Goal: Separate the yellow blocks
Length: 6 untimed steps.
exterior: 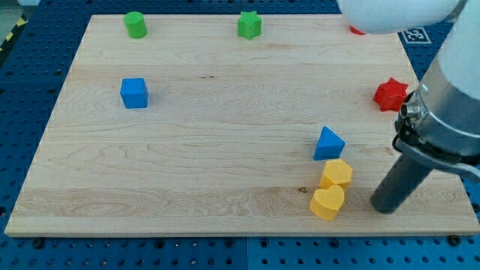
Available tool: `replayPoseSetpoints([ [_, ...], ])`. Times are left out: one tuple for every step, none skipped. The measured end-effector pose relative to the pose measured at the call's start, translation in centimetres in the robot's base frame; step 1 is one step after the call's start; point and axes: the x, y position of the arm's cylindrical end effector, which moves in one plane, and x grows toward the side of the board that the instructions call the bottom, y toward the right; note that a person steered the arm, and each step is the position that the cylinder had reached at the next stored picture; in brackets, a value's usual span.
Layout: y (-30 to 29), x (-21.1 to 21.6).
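Two yellow blocks sit touching near the view's bottom right: a yellow hexagon block (337, 173) and, just below it, a yellow heart-shaped block (327, 202). My tip (385, 207) rests on the wooden board (225, 150) to the right of the yellow heart block, a short gap away. A blue triangle block (328, 143) sits just above the yellow hexagon, nearly touching it.
A blue cube (134, 93) lies at the left. A green cylinder (135, 25) and a green star block (249, 25) sit near the top edge. A red star block (391, 94) sits at the right edge; another red block (355, 30) peeks out under the arm at the top.
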Motion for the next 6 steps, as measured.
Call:
replayPoseSetpoints([
  [0.2, -2.7],
  [0.2, -2.7],
  [-0.8, -2.9],
  [-2.1, -2.9],
  [-3.3, -2.9],
  [-5.0, -2.9],
])
